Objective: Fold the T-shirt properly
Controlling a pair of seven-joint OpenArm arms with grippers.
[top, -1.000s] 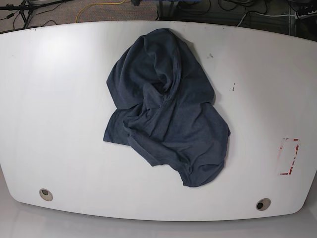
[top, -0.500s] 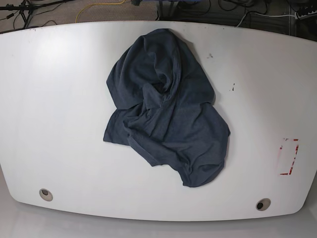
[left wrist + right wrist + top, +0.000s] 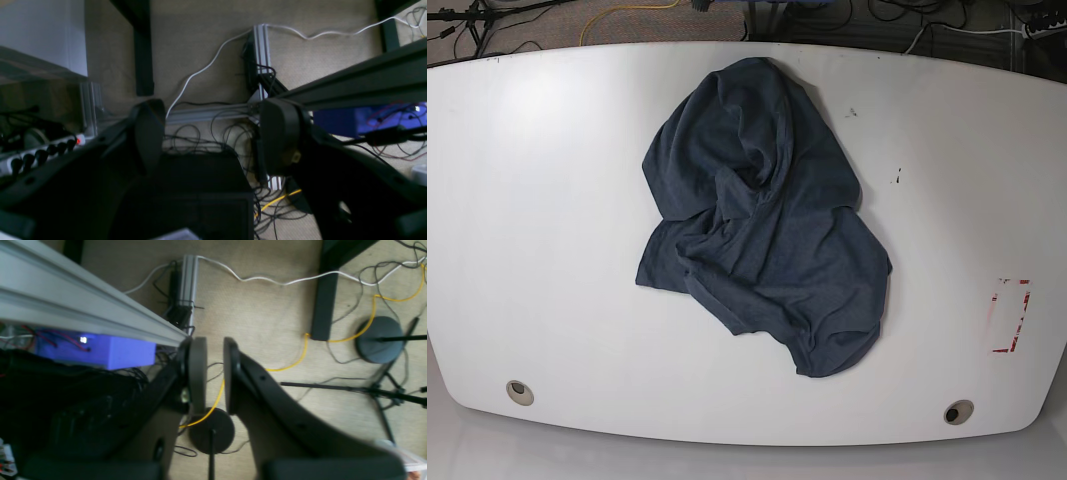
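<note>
shirt: the t-shirt (image 3: 762,225) lies crumpled in a dark blue heap on the white table (image 3: 547,200), about mid-width and somewhat toward the far edge.
shirt lie: long axis runs on a slant, from the far edge near centre down toward the near right of the base view; the low end is the broader lobe. no sleeve, collar or print can be made out.
contact: nothing touches the cloth; neither arm shows in the base view.
left claw: the left gripper (image 3: 213,133) is spread wide and empty, hanging over the carpet and cables off the table.
right claw: the right gripper (image 3: 210,373) has its fingers drawn nearly together with a narrow gap, pinching nothing, also over the floor beside an aluminium rail (image 3: 83,303).
key relation: both claws are clear of the table and well apart from the shirt; which is nearer cannot be told.
judgement: the broad lobe leans to the base view's right, the left arm's side, so that arm looks the likelier first reach.
progress: folding not yet begun; the heap needs spreading flat first.
</note>
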